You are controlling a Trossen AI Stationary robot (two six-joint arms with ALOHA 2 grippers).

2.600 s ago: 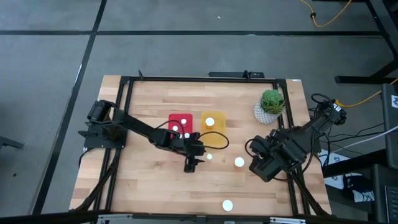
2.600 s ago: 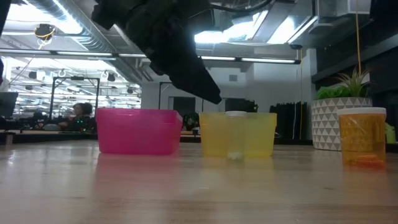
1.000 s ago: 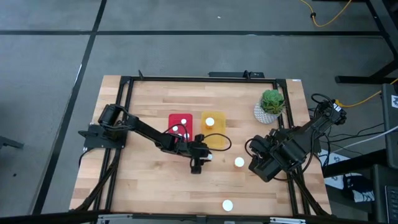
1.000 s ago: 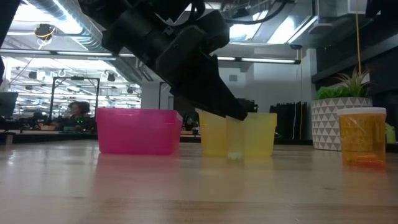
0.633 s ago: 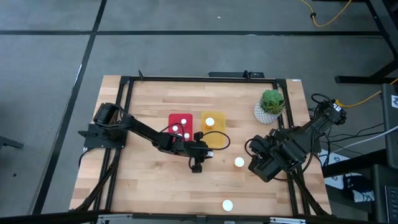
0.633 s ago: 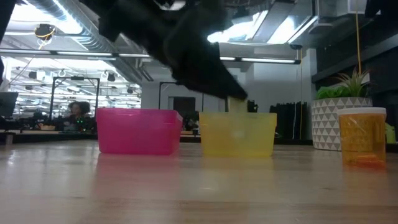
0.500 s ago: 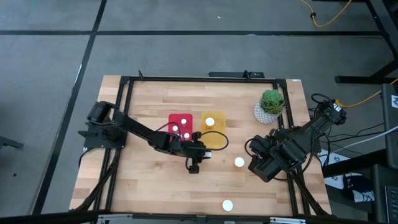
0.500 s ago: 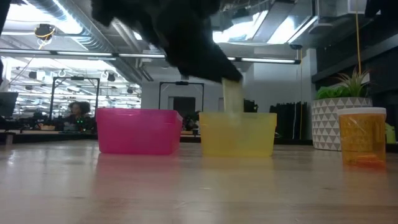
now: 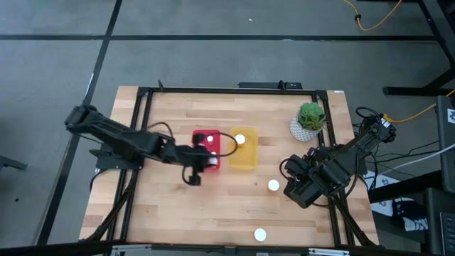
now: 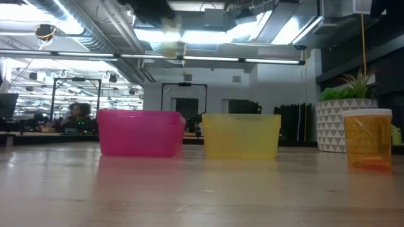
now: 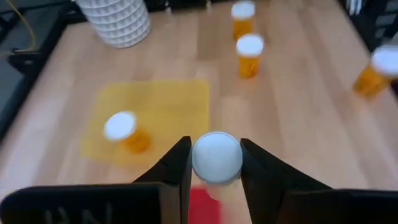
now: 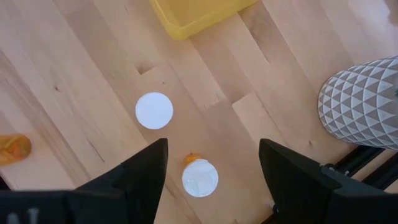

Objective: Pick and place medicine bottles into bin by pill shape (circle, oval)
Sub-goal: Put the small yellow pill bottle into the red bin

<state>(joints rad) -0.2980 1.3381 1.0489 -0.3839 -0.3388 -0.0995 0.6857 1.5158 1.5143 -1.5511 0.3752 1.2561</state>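
The left gripper [image 11: 216, 163] is clamped on a white-capped medicine bottle [image 11: 216, 157], raised over the red bin [image 9: 207, 150] (beside the yellow bin [image 9: 242, 150], which holds one bottle). The right gripper [image 12: 211, 163] waits with fingers apart near the potted plant [image 9: 310, 119].

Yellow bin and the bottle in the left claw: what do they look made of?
Yellow bin: likely translucent plastic, since light glows through its walls. Held bottle: matte white cap, probably plastic; its body is hidden between the left claw fingers, though the loose bottles show clear orange bodies.
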